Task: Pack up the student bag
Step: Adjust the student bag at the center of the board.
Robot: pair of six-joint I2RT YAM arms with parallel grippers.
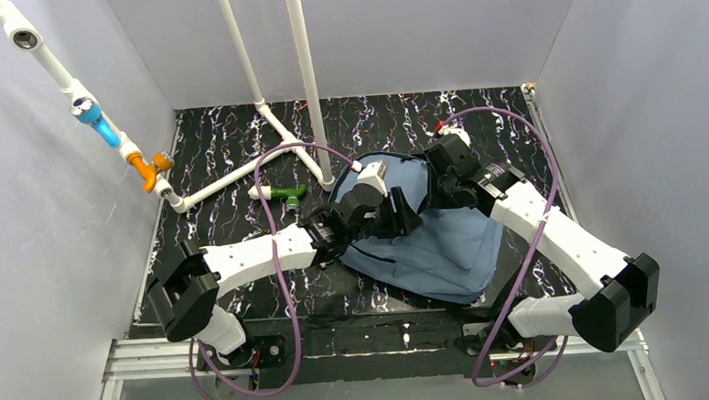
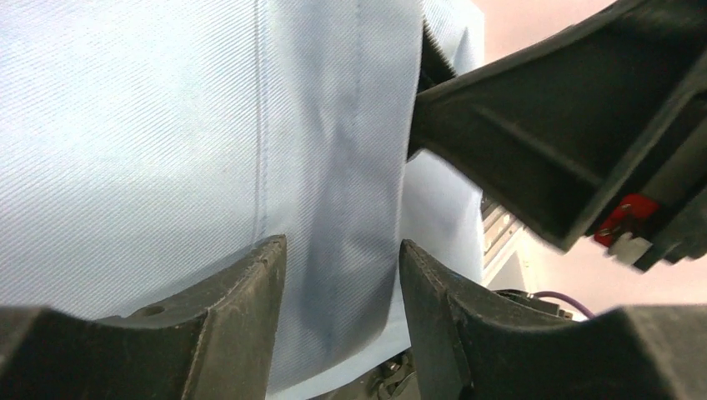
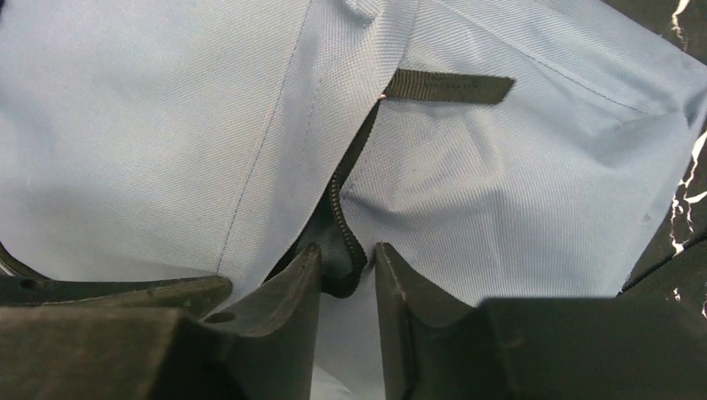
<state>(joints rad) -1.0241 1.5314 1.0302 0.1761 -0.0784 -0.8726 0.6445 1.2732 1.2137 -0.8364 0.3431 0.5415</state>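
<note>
The slate-blue student bag [image 1: 454, 245] lies flat on the dark marbled table in front of both arms. My left gripper [image 1: 405, 214] is over the bag's upper left part. In the left wrist view my left gripper [image 2: 343, 250] is opening around a creased fold of the bag's fabric [image 2: 167, 125]. My right gripper [image 1: 437, 191] is at the bag's top edge. In the right wrist view my right gripper [image 3: 348, 250] is closing on the dark zipper edge [image 3: 338, 208] of the bag [image 3: 167, 125], below a black pull tab [image 3: 450, 86]. No books are in view.
A white pipe frame [image 1: 240, 174] lies and stands at the back left, with a green-handled tool [image 1: 288, 193] beside it. A pipe with blue and orange fittings [image 1: 99, 122] hangs at the left wall. The right gripper's black body [image 2: 567, 125] is close to my left fingers.
</note>
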